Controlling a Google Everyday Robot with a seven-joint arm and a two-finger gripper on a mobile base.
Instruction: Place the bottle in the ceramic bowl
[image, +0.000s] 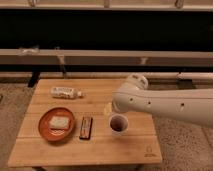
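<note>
Wooden tabletop (125, 147): small whitish translucent plastic bottle (65, 92) lies far-left, behind shallow orange-brown ceramic bowl (42, 127). We judge it light, slippery; grasp mid-body. Our gripper (111, 107) hangs near centre; whether it is parted we cannot tell.

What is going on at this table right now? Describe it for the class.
A robot arm reaches in from the right over the wooden table, ending near the white cup. Its gripper is hidden behind the arm's casing. The bottle lies on its side at the far left, untouched and not yet in the ceramic bowl, which holds a pale block. A dark bar lies between bowl and cup.
</note>
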